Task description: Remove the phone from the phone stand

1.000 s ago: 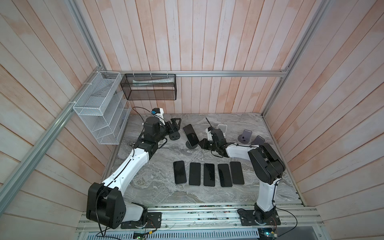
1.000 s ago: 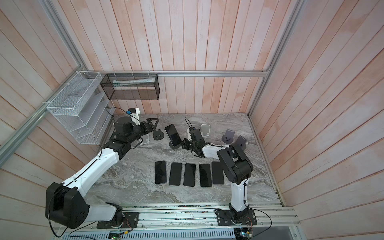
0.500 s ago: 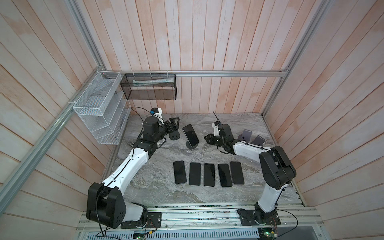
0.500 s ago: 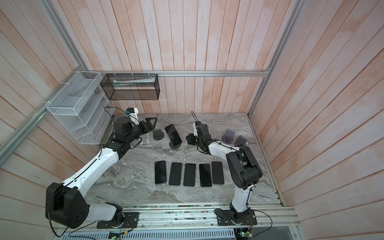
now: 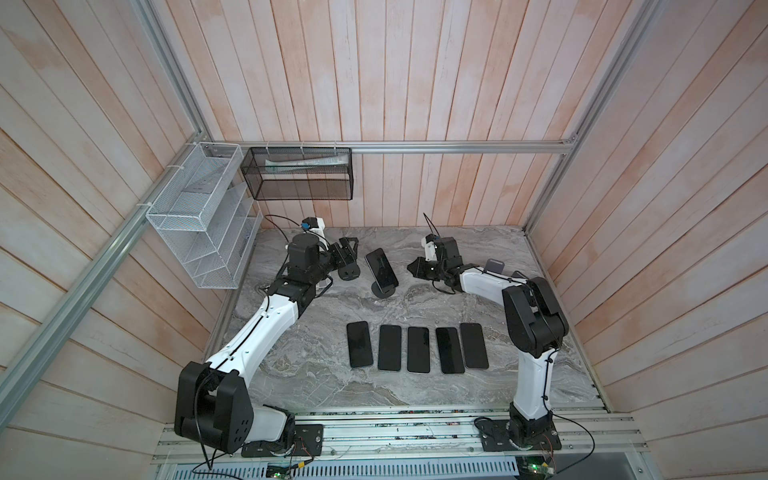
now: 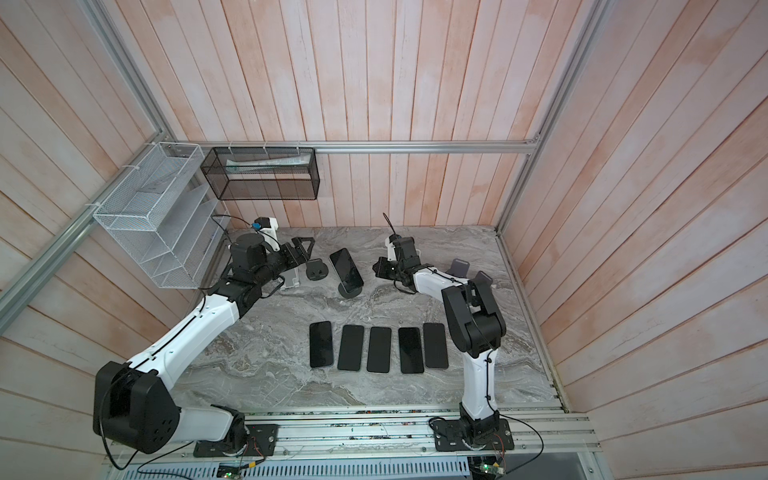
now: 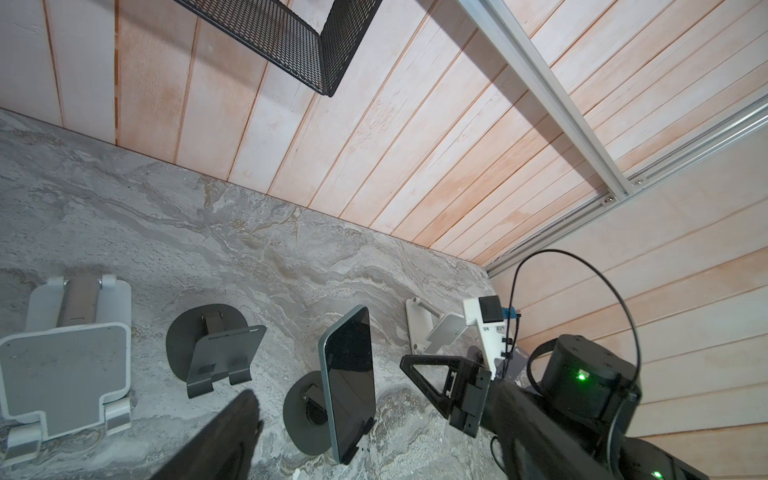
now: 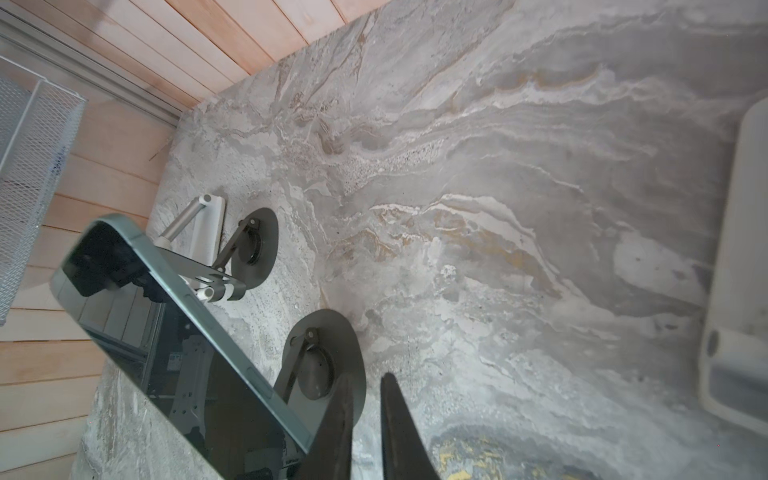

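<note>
Right gripper (image 8: pixel 368 376): I logged its jaws as nearly closed, only a slim gap, nothing held. It hung near the phone stand (image 5: pixel 384 289), on the stand's right in both top views.

Left gripper (image 5: pixel 352 249): jaws well apart, empty, just beside a spare dark stand (image 5: pixel 348 272).

Phone (image 5: pixel 381 269): I noted it tilted on the phone stand, between the two grippers.

Counter (image 5: pixel 316 374): grey marble.

Five phones (image 5: pixel 415 349): flat, side by side in a row towards the front.
</note>
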### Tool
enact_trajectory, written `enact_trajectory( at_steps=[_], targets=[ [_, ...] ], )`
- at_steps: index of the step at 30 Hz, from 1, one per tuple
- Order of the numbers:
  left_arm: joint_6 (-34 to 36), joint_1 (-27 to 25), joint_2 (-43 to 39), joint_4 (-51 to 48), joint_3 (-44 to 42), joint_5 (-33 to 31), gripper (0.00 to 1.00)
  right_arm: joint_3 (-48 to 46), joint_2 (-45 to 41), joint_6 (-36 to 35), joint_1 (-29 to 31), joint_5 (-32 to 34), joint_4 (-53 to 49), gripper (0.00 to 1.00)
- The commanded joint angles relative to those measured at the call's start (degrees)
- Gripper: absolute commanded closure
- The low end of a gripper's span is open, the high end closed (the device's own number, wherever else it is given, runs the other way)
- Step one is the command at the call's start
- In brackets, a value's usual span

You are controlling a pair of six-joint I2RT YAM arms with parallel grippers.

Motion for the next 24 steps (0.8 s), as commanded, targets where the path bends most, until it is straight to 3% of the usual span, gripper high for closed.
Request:
enact_trajectory(
  at_steps=[1,8,15,21,24],
  targets=[
    [0.7,0.3,0.4,-0.2,0.1,-0.9,0.1,-0.9,1.7,2.4,1.1,-1.2,1.5,0.85],
    [0.1,0.3,0.6,-0.2,0.0,-0.4,0.11,-3.4,2.0,7.9,1.4,-1.2,4.0,0.88],
    [-0.2,0.2,0.4,-1.1,0.4,-1.3,0.11,-10.5,-5.5,5.6,1.0,1.1,4.9,0.87],
    [0.7,-2.6,0.2,-5.5,2.7,-10.5,0.09,-23.3,-19.4,-0.4,0.6,4.2,4.3,0.79],
    [-0.1,-5.6,1.9,-10.2,6.7,-19.6,0.05,-28.4,-25.8,-2.4,0.6,5.6,3.5,0.72]
  ],
)
